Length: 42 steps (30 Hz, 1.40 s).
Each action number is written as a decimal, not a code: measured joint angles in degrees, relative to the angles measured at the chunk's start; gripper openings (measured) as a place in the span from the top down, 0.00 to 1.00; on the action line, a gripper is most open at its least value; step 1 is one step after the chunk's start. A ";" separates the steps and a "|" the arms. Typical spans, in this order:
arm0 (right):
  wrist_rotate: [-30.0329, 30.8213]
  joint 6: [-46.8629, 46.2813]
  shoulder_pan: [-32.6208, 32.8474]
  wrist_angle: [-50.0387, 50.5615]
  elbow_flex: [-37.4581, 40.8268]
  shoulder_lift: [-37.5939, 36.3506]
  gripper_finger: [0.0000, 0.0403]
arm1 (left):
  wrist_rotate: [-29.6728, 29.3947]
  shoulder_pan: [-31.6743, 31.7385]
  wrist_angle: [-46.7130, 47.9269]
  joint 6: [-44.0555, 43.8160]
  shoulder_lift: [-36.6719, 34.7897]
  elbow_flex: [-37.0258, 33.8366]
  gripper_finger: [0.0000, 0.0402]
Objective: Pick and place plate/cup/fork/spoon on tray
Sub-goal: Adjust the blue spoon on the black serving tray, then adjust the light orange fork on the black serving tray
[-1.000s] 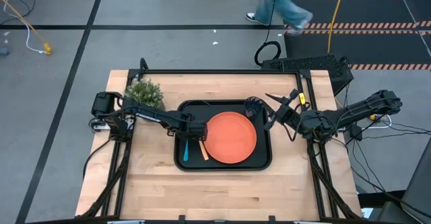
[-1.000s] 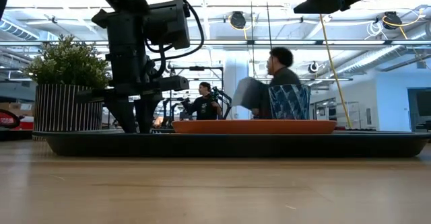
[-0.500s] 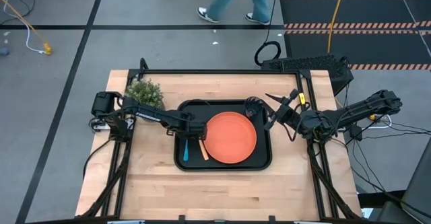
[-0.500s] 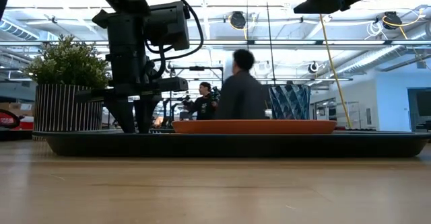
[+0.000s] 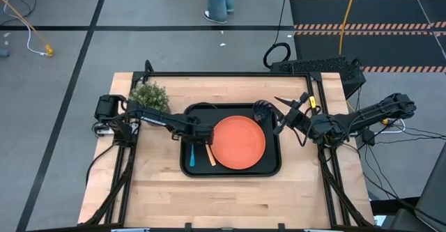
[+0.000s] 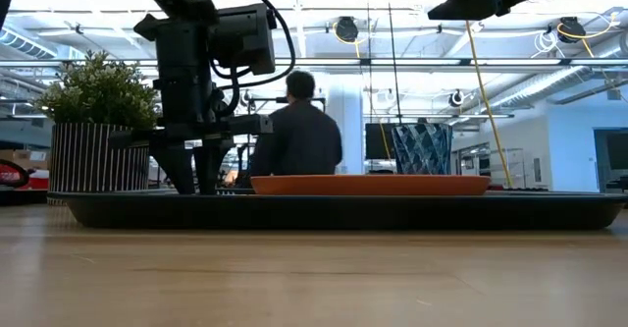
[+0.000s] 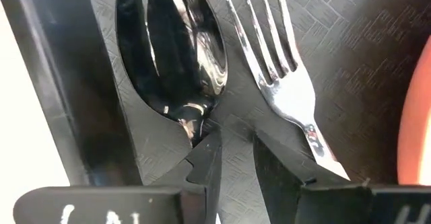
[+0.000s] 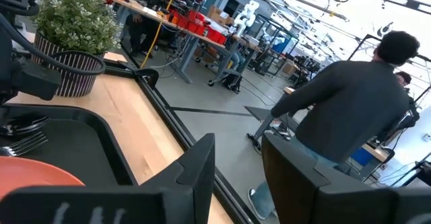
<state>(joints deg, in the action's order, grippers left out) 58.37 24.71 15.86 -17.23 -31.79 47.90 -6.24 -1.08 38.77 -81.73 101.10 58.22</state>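
Black rect. tray (image 5: 272, 168) w/ textured floor holds round flat orange plate (image 5: 238, 142), blue cup (image 5: 261, 111), shiny spoon (image 7: 175, 56) & fork (image 7: 279, 62) side by side. Left gripper (image 7: 234, 160) over cutlery, fingers parted, grasping nothing. Right gripper (image 8: 239, 160) off-tray, released.

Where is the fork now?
In the high view the fork lies on the tray, in its left part, between the spoon and the plate.
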 joint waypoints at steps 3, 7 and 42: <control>0.00 0.00 -0.01 0.00 0.00 0.00 0.72 | 0.02 0.00 -2.21 0.01 0.00 0.00 0.78; 0.00 0.00 0.01 0.00 0.00 0.00 0.72 | 0.11 0.00 -5.18 0.19 0.00 0.02 0.78; 0.00 -0.02 0.01 0.00 0.00 0.00 0.72 | 0.15 -0.34 -6.37 -5.44 0.00 0.13 0.78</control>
<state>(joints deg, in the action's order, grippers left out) 58.37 24.69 15.87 -17.23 -31.79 47.90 -6.09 -1.43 32.40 -87.17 101.10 58.35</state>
